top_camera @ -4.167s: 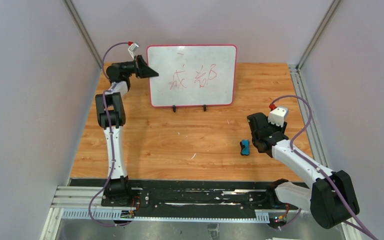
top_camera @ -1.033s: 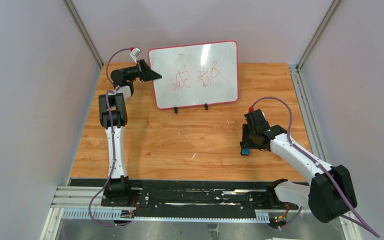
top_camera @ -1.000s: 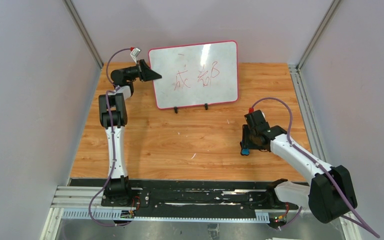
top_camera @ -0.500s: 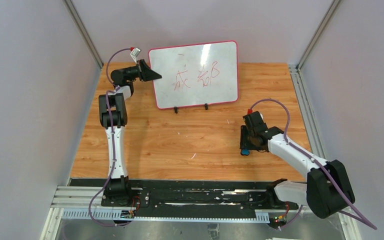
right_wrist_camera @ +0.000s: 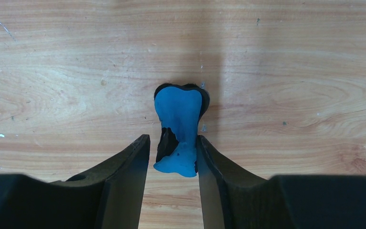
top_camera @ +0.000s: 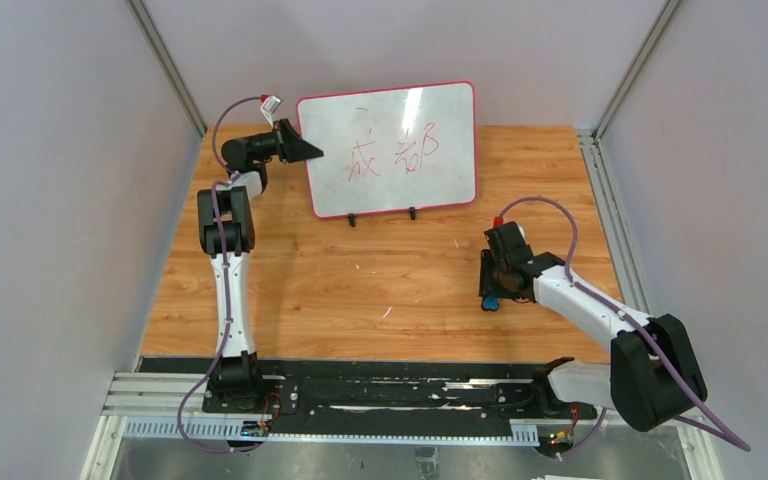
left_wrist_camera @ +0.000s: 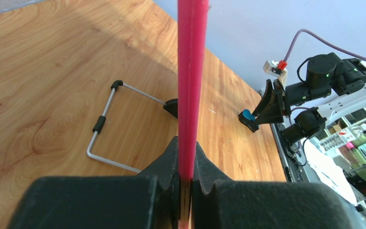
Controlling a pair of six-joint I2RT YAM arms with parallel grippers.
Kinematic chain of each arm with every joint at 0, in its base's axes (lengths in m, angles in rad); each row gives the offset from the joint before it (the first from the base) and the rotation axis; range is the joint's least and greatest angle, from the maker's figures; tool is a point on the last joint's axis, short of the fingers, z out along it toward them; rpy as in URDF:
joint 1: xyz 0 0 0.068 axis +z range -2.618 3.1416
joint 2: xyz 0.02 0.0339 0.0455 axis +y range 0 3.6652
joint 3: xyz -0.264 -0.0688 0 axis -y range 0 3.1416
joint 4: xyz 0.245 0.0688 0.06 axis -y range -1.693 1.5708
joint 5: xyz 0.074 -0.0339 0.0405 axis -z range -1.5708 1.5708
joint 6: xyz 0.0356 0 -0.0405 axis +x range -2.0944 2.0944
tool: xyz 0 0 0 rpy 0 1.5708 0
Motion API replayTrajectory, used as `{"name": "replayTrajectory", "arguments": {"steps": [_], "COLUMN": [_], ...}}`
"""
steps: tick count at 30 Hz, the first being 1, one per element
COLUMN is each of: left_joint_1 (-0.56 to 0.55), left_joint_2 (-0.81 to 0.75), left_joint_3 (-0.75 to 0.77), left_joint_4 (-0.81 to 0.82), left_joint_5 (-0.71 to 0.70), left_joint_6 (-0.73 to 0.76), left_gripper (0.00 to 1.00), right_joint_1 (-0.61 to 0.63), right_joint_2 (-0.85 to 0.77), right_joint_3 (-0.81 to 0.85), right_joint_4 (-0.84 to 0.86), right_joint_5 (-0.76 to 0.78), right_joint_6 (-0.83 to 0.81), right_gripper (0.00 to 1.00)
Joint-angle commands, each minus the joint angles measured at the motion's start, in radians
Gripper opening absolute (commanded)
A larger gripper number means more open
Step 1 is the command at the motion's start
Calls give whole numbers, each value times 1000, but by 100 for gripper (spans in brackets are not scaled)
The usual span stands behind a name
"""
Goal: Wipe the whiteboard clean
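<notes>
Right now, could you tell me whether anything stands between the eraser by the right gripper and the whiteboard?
Nothing visible does: only tabletop separates the eraser, flanked by the right gripper, from the whiteboard.

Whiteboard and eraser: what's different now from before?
The right gripper moved left and down over the blue eraser; its fingers now straddle it, not yet closed. The whiteboard turned slightly, left bottom corner shifting right. Same as before: the left gripper clamps the board's edge, the eraser lies on the table, the red writing remains.

White arms (top_camera: pixel 228 290), black joints (top_camera: pixel 223 222), purple cables (top_camera: pixel 535 199)
</notes>
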Motion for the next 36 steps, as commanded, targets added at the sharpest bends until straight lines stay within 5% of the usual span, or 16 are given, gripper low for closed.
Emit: {"name": "replayTrajectory", "arguments": {"steps": [1,16,18,22,29,36], "left_joint_1": [35,36,36,37,38,38], "left_joint_2": [45,50,51,52,55,60], "left_joint_3": [13,20,22,23,27,33], "left_joint_4": [65,63,63,63,62,63], "left_joint_5": [17,14,13,12,9,9], "left_joint_6": [55,50,49,47,44,40], "left_gripper": [0,0,0,0,0,0], "right_joint_1": [12,12,12,14,58,83], "right_joint_2": [16,74,84,95,52,54], "right_joint_3": [-14,-21,-16,2,161,319], "right_joint_4": [10,16,17,8,-43,147], "right_joint_5": [8,62,61,64,135,165], "right_joint_6": [8,31,32,36,-22,-153], "right_gripper": [42,38,31,1,1,1]}}
